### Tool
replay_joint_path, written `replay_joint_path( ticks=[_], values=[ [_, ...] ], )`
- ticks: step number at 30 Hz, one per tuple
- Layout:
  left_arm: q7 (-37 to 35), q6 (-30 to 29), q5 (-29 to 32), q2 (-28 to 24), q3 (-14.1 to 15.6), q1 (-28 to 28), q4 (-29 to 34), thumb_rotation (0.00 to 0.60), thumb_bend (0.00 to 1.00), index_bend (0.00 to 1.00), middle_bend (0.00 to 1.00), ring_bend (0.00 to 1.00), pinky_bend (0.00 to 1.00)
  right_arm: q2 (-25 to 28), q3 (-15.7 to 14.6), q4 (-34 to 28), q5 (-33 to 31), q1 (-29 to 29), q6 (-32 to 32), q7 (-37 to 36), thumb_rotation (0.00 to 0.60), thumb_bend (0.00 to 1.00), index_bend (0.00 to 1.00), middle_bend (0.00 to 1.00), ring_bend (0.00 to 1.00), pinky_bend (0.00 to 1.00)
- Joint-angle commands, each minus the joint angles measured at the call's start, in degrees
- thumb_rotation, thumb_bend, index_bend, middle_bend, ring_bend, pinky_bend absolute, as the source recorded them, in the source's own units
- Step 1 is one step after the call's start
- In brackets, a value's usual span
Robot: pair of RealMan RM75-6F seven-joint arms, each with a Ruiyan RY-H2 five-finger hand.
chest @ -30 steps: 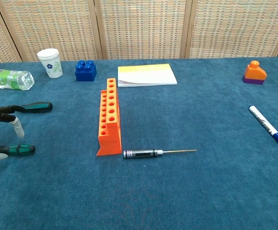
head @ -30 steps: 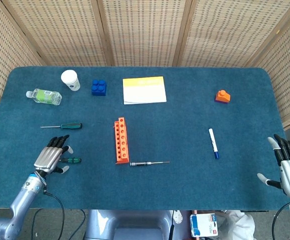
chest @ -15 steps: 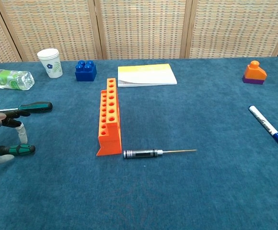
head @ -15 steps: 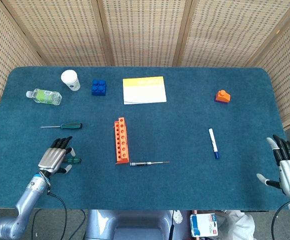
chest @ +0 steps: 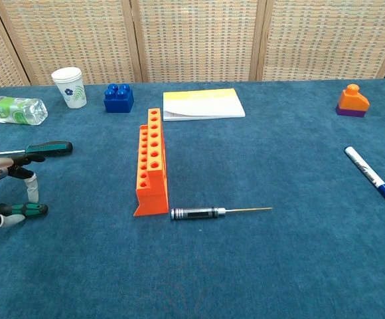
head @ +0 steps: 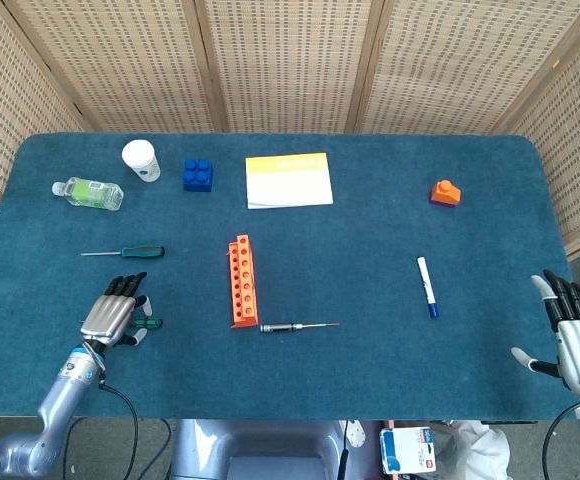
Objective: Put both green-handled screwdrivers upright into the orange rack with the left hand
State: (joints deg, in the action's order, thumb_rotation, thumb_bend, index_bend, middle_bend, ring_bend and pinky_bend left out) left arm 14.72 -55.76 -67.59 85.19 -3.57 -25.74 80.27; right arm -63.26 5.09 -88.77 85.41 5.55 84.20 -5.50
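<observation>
Your left hand (head: 112, 313) arches over the nearer green screwdriver (chest: 24, 209), left of the orange rack (head: 241, 279); whether it grips, you cannot tell. The other screwdriver (head: 125, 253) lies farther back. Your right hand (head: 576, 338) is spread, empty.

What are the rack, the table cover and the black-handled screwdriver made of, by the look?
Rack: likely moulded plastic, uniform matte orange with crisp round holes.
Table cover: fabric, felt or short-pile carpet; fuzzy, mottled blue, no shine.
Black-handled screwdriver: dark handle with pale ring bands, probably metal or hard plastic, hard to tell; thin pale shaft looks metal.
</observation>
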Motion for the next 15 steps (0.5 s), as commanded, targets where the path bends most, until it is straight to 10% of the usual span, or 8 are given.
replay_joint_path(
  ticks=[1, 15],
  values=[
    [0.2, -0.1, 0.3, 0.1, 0.0, -0.1, 0.0, 0.6, 0.35, 0.51, 0.0, 0.0, 0.0, 0.0, 0.0, 0.0, 0.0, 0.0, 0.0, -0.1, 0.6, 0.0, 0.0, 0.0, 0.0, 0.0],
    [-22.6, -5.0, -10.3, -12.7, -2.6, 1.8, 14.3, 0.6, 0.41, 0.56, 0.0, 0.0, 0.0, -0.2, 0.0, 0.2, 0.4, -0.1, 0.6, -0.5, 0.6, 0.0, 0.0, 0.0, 0.0, 0.0]
  ],
)
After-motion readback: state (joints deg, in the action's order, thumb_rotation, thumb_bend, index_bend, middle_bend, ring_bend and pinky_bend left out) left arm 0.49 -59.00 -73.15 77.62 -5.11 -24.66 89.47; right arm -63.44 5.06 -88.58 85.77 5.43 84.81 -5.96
